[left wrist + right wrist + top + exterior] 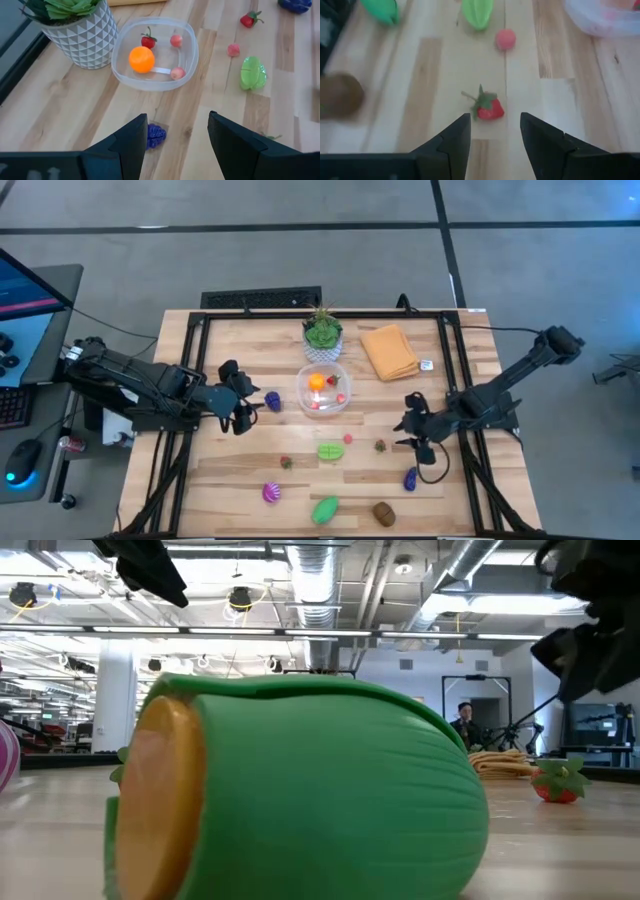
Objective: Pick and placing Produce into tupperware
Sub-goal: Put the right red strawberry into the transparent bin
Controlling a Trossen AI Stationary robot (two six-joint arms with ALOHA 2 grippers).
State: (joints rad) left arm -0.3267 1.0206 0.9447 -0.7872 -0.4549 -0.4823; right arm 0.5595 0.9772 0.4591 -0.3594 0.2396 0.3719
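The clear tupperware stands mid-table with an orange ball, a strawberry and two pink balls inside. More produce lies loose on the wood. My left gripper hovers open left of the tupperware, and a purple piece lies by one fingertip. My right gripper is open and tipped down over a small red strawberry, which lies on the table just ahead of its fingertips.
A potted plant and a folded orange cloth sit behind the tupperware. Green, pink, blue, striped pink, green and brown pieces lie toward the near edge.
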